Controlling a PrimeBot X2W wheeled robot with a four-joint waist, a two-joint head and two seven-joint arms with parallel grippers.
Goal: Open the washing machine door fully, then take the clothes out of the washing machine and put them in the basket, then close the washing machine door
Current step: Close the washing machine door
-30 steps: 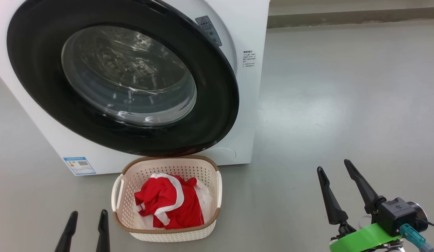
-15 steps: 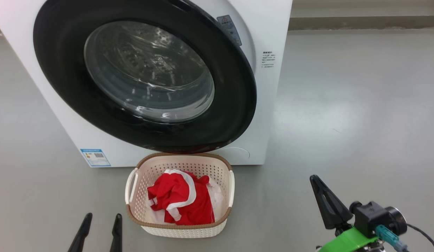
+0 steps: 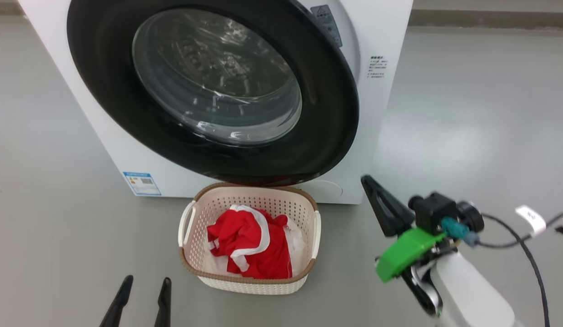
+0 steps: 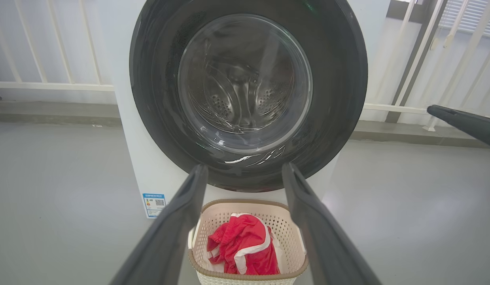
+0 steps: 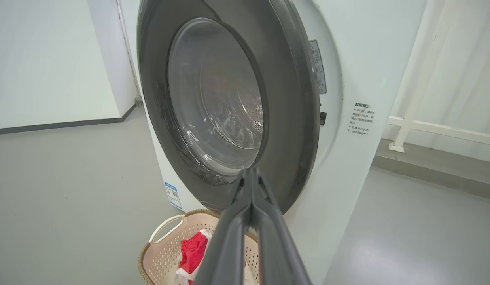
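Smooth grey floor (image 3: 467,113) all round, glossy with light, and a white railing (image 4: 51,85) along the wall behind. The white washing machine (image 3: 390,36) stands on it, black-rimmed door (image 3: 326,113) ajar, standing a little off the front. Just before it sits the basket (image 3: 197,245), red-and-white clothes (image 3: 245,236) heaped inside. Open floor stretches away on the right. Left gripper (image 3: 142,299) is low beside the basket, fingers apart, empty. Right gripper (image 5: 250,178) has its fingers pressed together on nothing, pointing at the door's lower edge. Blue label (image 3: 142,183), grey warning sticker (image 3: 326,25), small print (image 3: 377,67): all too small to read.
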